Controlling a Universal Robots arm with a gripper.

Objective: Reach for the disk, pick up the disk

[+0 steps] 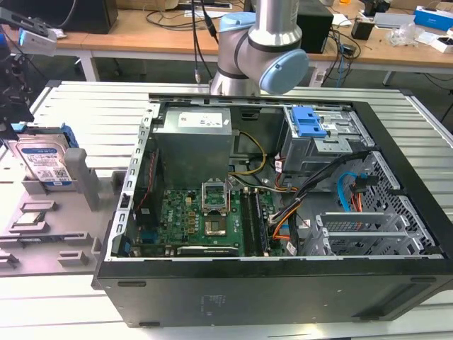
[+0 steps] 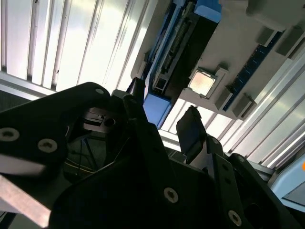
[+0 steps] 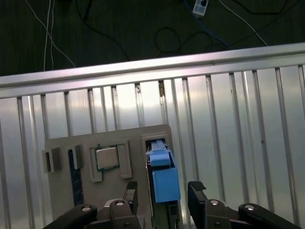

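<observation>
Disk (image 1: 42,164) upright on edge in grey holder (image 1: 88,185), claw (image 3: 163,186) spread, straddling its top edge

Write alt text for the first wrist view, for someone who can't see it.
The open gripper has one finger on each side of the disk, a blue-railed drive standing on edge in a slot of a grey fixture plate. A square processor chip lies in a recess beside it. The plate rests on a ribbed metal table.

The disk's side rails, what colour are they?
Blue. The disk shows its rails best in the first wrist view.
</observation>
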